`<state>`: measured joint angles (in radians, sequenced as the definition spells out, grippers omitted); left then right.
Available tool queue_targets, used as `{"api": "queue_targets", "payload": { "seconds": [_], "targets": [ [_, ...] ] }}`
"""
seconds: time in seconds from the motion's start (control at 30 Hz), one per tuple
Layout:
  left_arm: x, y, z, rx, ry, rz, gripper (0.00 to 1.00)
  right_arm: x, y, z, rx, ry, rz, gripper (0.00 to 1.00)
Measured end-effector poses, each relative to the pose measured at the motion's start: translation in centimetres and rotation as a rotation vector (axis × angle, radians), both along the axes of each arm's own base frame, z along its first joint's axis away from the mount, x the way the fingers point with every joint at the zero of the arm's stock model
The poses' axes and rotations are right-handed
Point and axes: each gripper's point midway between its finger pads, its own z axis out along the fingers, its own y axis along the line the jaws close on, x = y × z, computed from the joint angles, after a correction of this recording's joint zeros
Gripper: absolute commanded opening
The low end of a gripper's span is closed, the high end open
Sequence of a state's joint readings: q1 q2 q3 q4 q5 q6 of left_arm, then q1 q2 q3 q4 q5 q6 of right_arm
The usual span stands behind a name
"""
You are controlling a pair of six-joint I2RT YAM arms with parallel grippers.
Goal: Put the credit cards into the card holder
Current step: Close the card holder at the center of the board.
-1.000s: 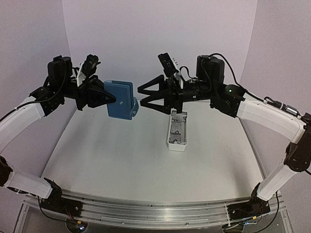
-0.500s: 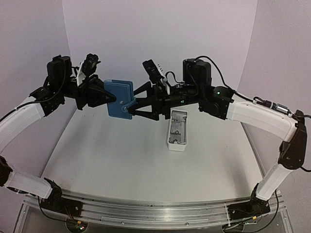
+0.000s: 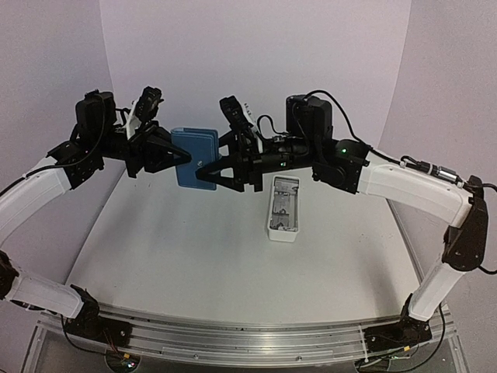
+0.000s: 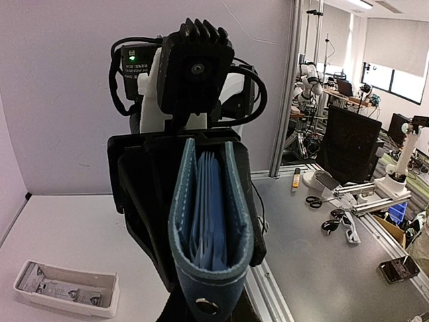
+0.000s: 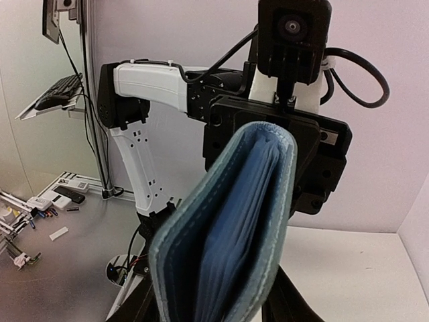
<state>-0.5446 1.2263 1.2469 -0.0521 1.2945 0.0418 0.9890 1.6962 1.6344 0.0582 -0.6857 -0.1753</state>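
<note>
The blue folding fabric card holder point(image 3: 191, 150) was clenched in the left end effector point(image 3: 183, 156); the right end effector point(image 3: 203, 169), released, straddled it and needed to close squarely.

Both arms are raised and bent outward at the elbows, their forearms angling in until the two grippers meet head-on in mid-air. The left arm point(image 3: 31, 190) holds its wrist about level, and the left gripper point(image 3: 183, 156) points right, clamped on the holder point(image 3: 194, 146). The right arm point(image 3: 411, 186) stretches farther across. The right gripper point(image 3: 208, 161) faces left with its fingers point(image 3: 225, 179) spread wide, one on each side of the holder's edge.
</note>
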Motion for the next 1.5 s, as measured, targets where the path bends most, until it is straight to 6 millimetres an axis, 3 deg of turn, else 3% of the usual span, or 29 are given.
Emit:
{"api": "queue_targets", "payload": {
  "seconds": [0.1, 0.27, 0.5, 0.6, 0.83, 1.0, 1.13, 1.27, 1.4, 1.5],
  "targets": [
    [-0.1, -0.1, 0.1, 0.002, 0.010, 0.006, 0.00, 0.2, 0.1, -0.2, -0.002, -0.008, -0.012, 0.52],
    [-0.1, -0.1, 0.1, 0.002, 0.010, 0.005, 0.00, 0.4, -0.2, -0.2, 0.000, -0.015, -0.001, 0.53],
    [0.0, -0.1, 0.1, 0.003, 0.011, 0.011, 0.00, 0.8, -1.9, 0.0, -0.010, -0.011, -0.023, 0.60],
    [1.1, -0.4, 0.1, 0.006, 0.017, 0.081, 0.00, 1.2, -2.8, -0.2, -0.019, -0.021, -0.099, 0.64],
    [5.4, 0.3, 1.1, -0.014, 0.024, 0.430, 0.00, 4.6, -4.7, 2.2, 0.022, -0.008, -0.453, 0.47],
    [6.7, 1.3, 2.7, -0.052, -0.049, 0.600, 0.00, 4.3, -3.7, 2.5, 0.068, 0.065, -0.600, 0.44],
    [7.1, 1.5, 3.1, -0.060, -0.102, 0.672, 0.00, 5.0, -3.8, 1.8, 0.096, 0.142, -0.709, 0.42],
    [7.1, 1.0, 2.9, -0.045, -0.164, 0.709, 0.00, 7.2, -4.1, 0.9, 0.120, 0.215, -0.818, 0.36],
    [7.3, 0.9, 2.9, -0.037, -0.214, 0.736, 0.00, 8.5, -2.9, -0.5, 0.114, 0.249, -0.848, 0.39],
    [7.6, 1.1, 2.8, -0.030, -0.236, 0.760, 0.00, 8.9, -1.8, -1.3, 0.102, 0.259, -0.846, 0.36]
  ]
}}
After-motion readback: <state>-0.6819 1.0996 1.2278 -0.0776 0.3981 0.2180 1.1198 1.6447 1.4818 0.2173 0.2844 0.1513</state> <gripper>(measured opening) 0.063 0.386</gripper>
